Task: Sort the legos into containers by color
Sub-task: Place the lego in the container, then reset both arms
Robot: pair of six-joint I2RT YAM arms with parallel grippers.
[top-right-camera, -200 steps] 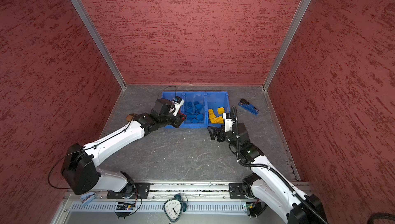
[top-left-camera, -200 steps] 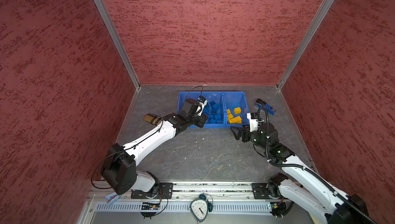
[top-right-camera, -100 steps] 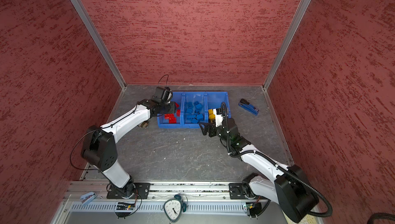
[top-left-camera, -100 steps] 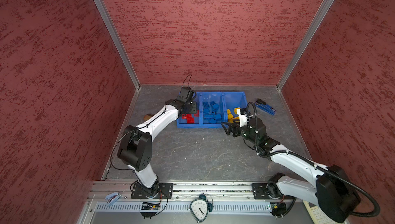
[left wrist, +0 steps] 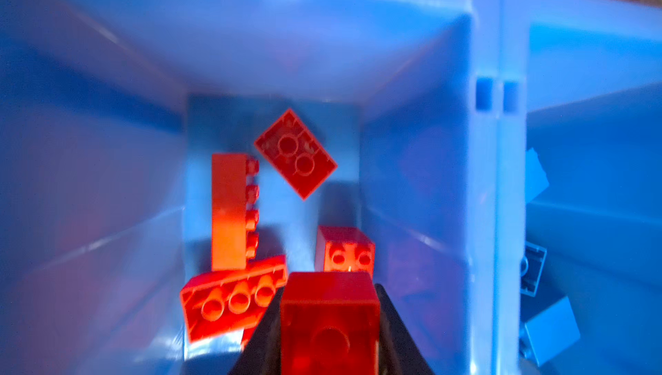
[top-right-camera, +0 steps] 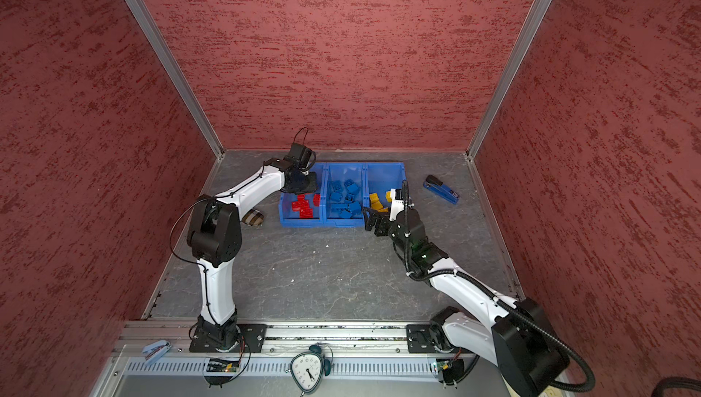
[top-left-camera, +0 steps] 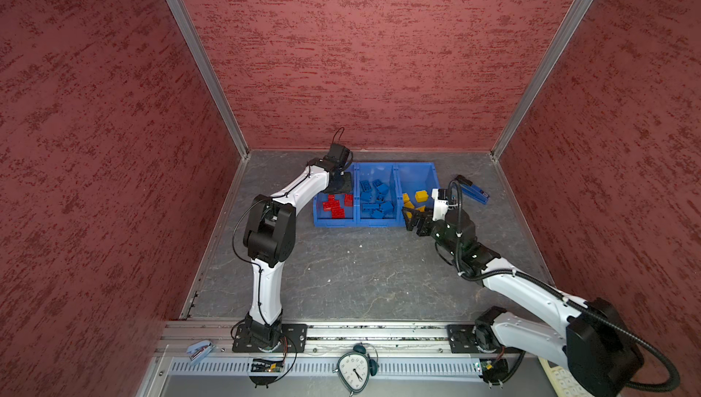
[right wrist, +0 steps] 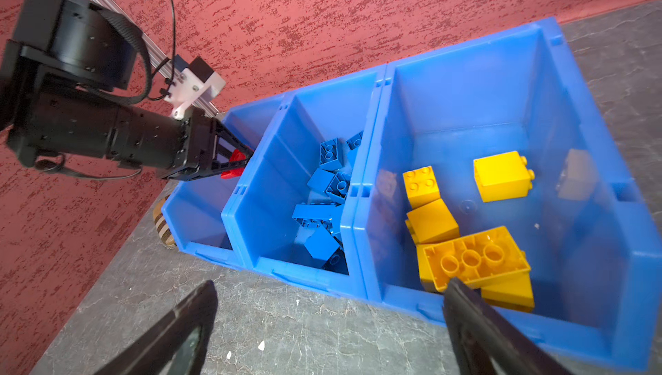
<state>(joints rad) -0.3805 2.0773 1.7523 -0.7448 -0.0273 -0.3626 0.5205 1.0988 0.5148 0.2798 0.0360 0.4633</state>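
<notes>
Containers [top-left-camera: 373, 222] hold red, blue and yellow legos [top-left-camera: 373, 201] apart; left gripper [right wrist: 237, 164] pinches a red lego [left wrist: 329, 323], right gripper [right wrist: 331, 283] spread.

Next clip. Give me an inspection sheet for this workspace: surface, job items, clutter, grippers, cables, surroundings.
Surface: grey table, a few pale specks; no loose bricks seen.
Job's things: containers, three joined blue bins; red legos in one end bin, blue legos in the middle, yellow legos in the other end.
Clutter: stapler beside the yellow bin; striped brown object beside the red bin; alarm clock on the front rail.
Grippers: left gripper over the red bin, closed on a red brick; right gripper open, empty, at the yellow bin's front edge.
Cables: black cable looped at the left wrist; corrugated hose along the right arm.
Surroundings: red textured walls, aluminium corner posts.
</notes>
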